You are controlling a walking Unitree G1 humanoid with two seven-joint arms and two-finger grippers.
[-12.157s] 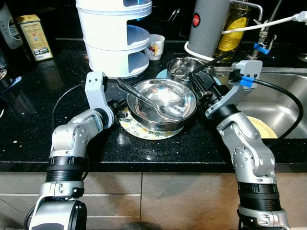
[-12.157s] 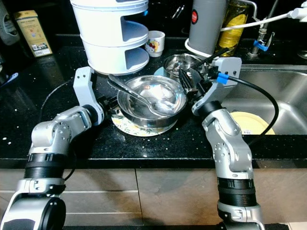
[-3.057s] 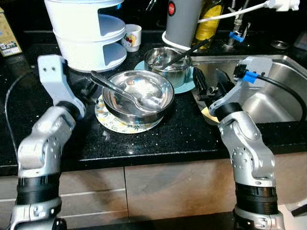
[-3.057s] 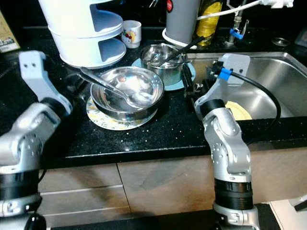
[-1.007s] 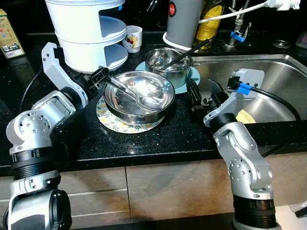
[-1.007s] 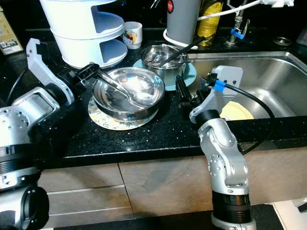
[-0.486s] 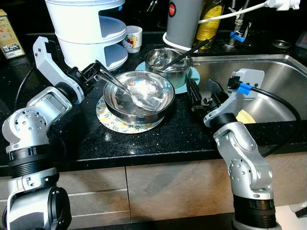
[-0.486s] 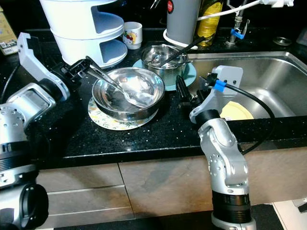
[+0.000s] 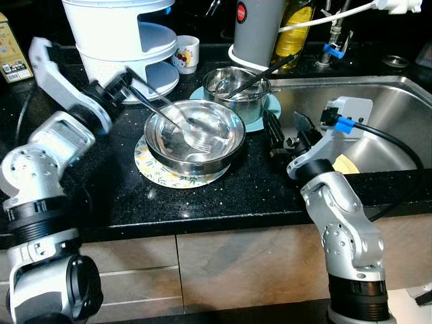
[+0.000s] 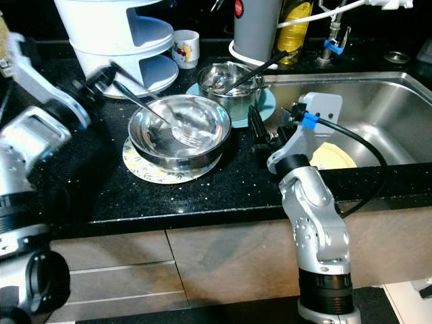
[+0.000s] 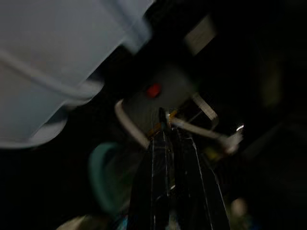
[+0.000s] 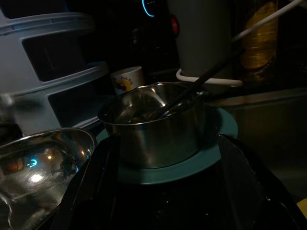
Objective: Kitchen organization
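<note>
- We judge the step in hand to be lifting the spoon [image 9: 169, 116] out of the steel bowl [image 9: 194, 138]; our left tool [image 9: 123, 79] is clamped on its handle at the bowl's ten o'clock, the spoon's head low inside the bowl.
- The bowl sits on a patterned plate [image 9: 156, 173] mid-tabletop [image 9: 223, 196].
- Our right tool [image 9: 287, 131] hovers at the bowl's three o'clock, fingers spread, empty.
- Next we need a clean lift clear of the rim, then somewhere to put it.
</note>
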